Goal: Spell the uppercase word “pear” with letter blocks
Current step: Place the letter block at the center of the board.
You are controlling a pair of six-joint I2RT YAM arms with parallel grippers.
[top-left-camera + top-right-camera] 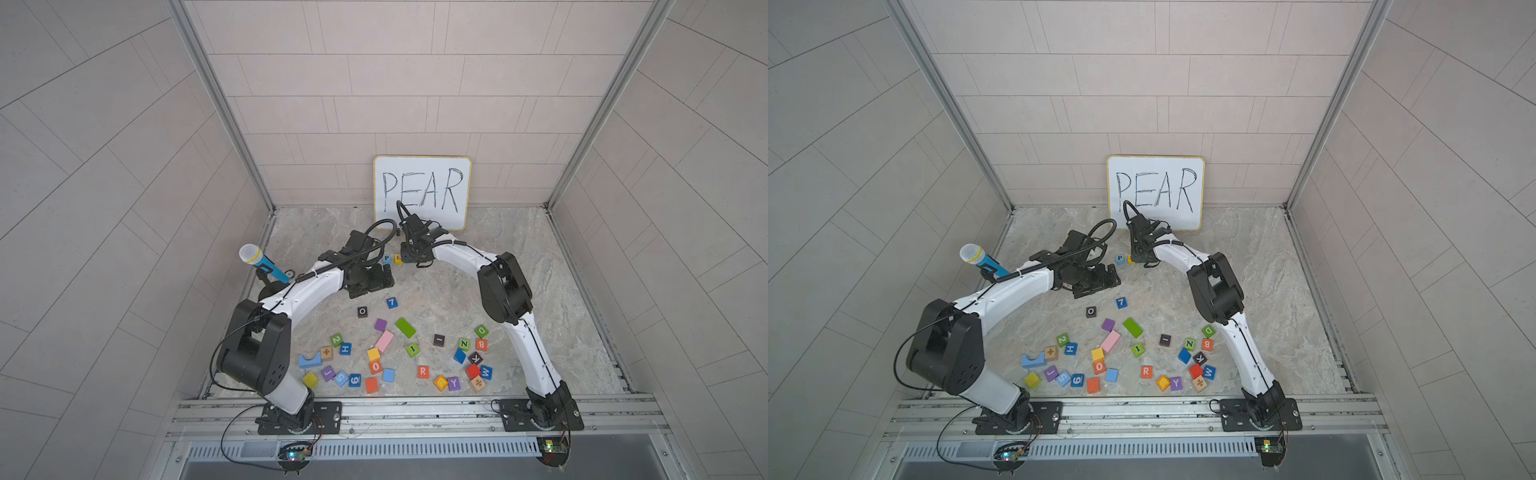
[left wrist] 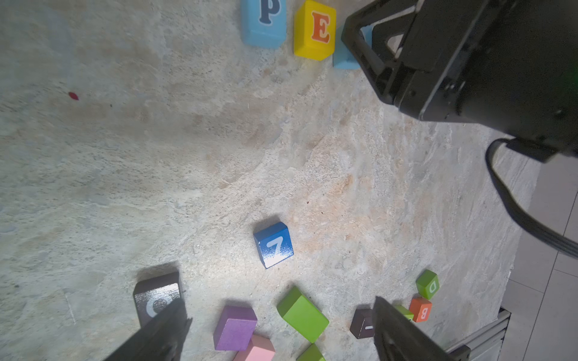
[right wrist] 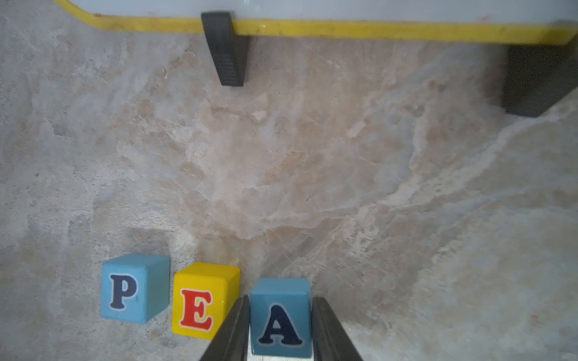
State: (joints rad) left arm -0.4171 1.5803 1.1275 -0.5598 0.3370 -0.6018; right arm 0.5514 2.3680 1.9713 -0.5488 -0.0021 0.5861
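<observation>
Your right end effector grips the light-blue wooden cube with black A just beside the yellow wooden cube with red E, while the orange wooden cube with white R lies well apart from that E cube, toward the robot bases, and your left end effector stands open and empty.

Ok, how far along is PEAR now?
Done: P block and E block stand side by side. In hand: right gripper is shut on the A block, right beside E, not yet released. To do: orange R block lies among the loose blocks; left gripper is open, empty.
</observation>
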